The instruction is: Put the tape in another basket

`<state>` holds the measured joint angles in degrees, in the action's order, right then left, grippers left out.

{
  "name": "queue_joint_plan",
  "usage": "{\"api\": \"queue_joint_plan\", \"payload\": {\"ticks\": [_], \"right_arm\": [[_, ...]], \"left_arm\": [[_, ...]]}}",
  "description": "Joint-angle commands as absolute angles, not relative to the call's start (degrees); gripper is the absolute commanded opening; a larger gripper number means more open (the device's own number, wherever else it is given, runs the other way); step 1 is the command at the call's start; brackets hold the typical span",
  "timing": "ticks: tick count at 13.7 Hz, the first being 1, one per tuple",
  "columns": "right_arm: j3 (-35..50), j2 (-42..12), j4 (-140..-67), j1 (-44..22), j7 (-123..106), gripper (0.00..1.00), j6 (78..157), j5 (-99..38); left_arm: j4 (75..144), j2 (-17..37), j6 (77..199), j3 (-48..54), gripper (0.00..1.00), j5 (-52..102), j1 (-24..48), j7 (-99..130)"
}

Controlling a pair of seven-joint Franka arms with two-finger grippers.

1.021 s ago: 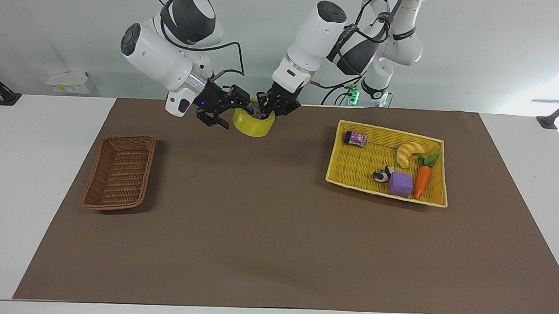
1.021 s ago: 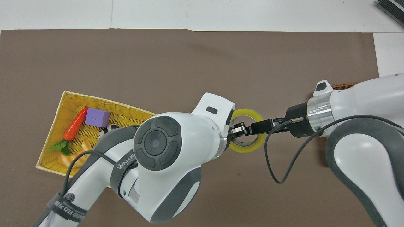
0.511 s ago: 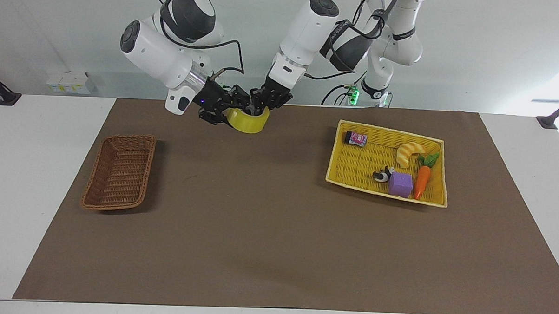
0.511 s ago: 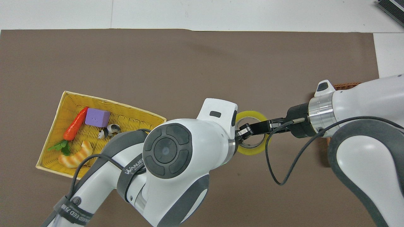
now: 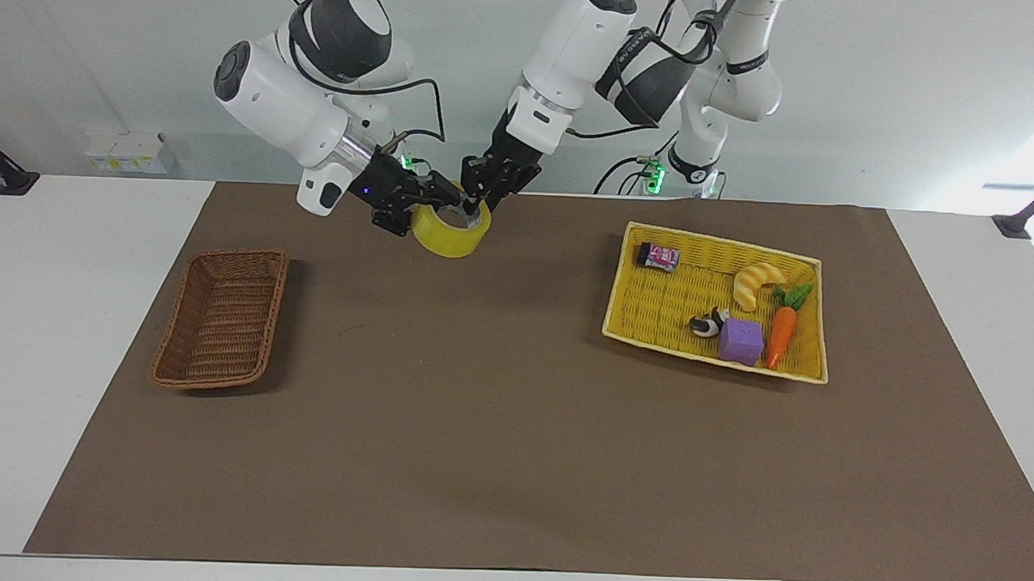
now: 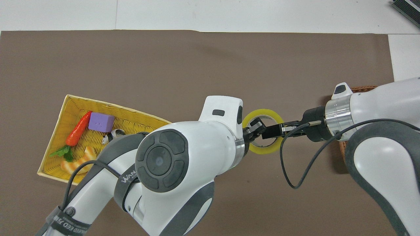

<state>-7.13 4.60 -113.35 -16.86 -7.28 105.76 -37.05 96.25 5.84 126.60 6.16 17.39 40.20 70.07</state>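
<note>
The left claw has risen a little; the right claw and the tape (image 5: 450,230) have barely moved. Right claw (image 5: 438,203) is pinched on the roll's wall, carrying it in the air; left claw (image 5: 477,205) is at the core, its fingers hard to read. Judgement: let the left one clear fully before swinging toward the basket (image 5: 221,318).

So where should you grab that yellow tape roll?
Pinch the tape's ring wall, one finger inside the hole and one outside, coming from above, because the hole faces up and the wall is thin. The right gripper holds it by the wall.
</note>
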Motion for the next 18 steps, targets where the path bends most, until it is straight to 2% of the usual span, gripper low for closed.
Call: {"api": "queue_joint_plan", "payload": {"ticks": [1,5,10,14,18], "right_arm": [[-6.59,5.1,-114.0,-15.56,-7.03,0.0,105.29,-37.09],[-6.77,5.01,-113.91,-11.97,-9.47,0.0,102.58,-37.18],[-6.94,5.01,-113.64,-0.2,-18.8,0.0,98.18,-35.87],[-7.03,3.08,-110.4,7.9,-22.06,0.0,98.78,-26.3],[-7.12,0.97,-108.72,9.75,-19.43,0.0,103.61,-23.92]], "left_arm": [[95.63,4.05,124.74,5.19,1.0,17.84,39.99,70.58],[95.62,2.99,117.35,4.92,1.0,17.32,34.99,64.81],[95.71,3.16,108.38,4.92,1.0,17.31,25.07,38.81],[95.63,2.99,104.51,4.83,1.0,13.81,17.07,15.62],[95.63,2.81,100.82,4.83,1.0,9.07,10.3,6.33]]}}
